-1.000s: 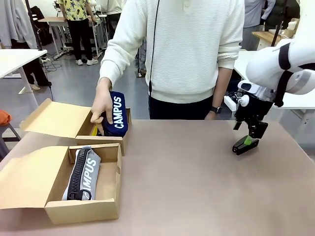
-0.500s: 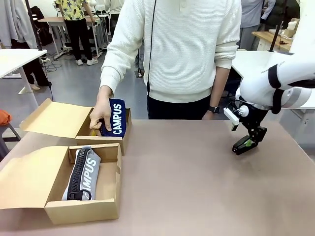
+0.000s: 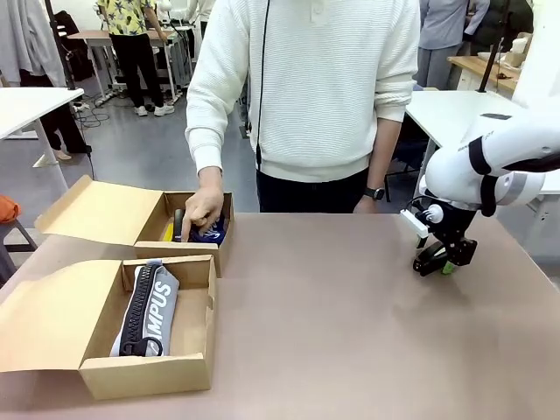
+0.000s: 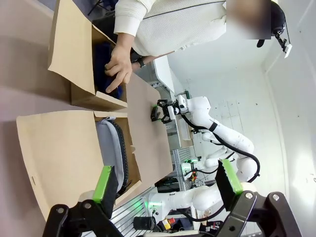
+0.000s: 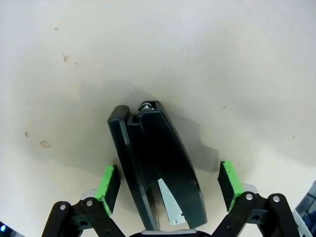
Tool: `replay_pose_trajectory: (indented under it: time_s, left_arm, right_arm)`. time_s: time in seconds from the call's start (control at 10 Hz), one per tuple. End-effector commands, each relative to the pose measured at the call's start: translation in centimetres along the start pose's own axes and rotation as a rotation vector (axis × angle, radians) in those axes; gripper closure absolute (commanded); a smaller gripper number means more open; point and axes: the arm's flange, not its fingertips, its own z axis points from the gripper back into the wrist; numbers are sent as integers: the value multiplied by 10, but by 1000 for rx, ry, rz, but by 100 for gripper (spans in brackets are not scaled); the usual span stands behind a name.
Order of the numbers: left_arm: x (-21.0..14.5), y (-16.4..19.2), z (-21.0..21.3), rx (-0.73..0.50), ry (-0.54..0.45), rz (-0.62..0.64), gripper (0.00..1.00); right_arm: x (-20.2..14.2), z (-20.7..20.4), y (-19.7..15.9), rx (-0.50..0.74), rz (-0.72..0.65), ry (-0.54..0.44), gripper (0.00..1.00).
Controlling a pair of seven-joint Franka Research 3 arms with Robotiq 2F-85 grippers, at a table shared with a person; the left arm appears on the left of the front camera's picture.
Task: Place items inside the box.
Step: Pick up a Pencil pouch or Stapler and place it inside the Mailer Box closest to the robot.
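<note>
Right fingers (image 5: 111, 185) are standing wide apart low over the tabletop (image 3: 350, 332), far right side, straddling the black stapler (image 5: 158, 163) w/ a gap on each side, not clamping it. Stapler is lying on the tabletop btwn the green pads. Left fingers (image 4: 105, 182) are standing apart too, nothing btwn them, looking down on both boxes. Grey pencil case (image 3: 149, 311) is lying inside the near box (image 3: 149, 374), lid flap open to the left. Just behind it, person's hand (image 3: 203, 210) is resting on the navy case (image 3: 213, 234) inside the far box (image 3: 105, 214), flap also open
</note>
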Motion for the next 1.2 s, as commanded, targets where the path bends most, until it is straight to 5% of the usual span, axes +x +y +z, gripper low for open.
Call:
replay_pose_trajectory:
  time_s: [0.0, 0.1, 0.2, 0.3, 0.4, 0.5, 0.6, 0.8, 1.1]
  left_arm:
    - [1, -3, 0, -19, -7, -19, 0]
    - [1, -3, 0, -19, -7, -19, 0]
    - [1, -3, 0, -19, -7, -19, 0]
    - [1, -3, 0, -19, -7, -19, 0]
    - [1, -3, 0, -19, -7, -19, 0]
    - [1, -3, 0, -19, -7, -19, 0]
    - [1, -3, 0, -19, -7, -19, 0]
    - [1, -3, 0, -19, -7, -19, 0]
    - [1, -3, 0, -19, -7, -19, 0]
  right_arm:
    - [-1, 0, -8, 16, -2, 30, 0]
    - [-1, -1, -8, 20, -4, 33, 0]
    - [-1, -1, -8, 19, -2, 19, 59]
    - [-2, 1, -7, 17, -5, 29, 60]
    - [-2, 1, -6, 24, -14, 30, 100]
    - [-3, 1, -6, 27, -23, 32, 62]
    - [-3, 3, -5, 24, -27, 35, 100]
    - [0, 10, -2, 27, -73, 33, 100]
    - [28, 46, 11, 87, -360, -44, 100]
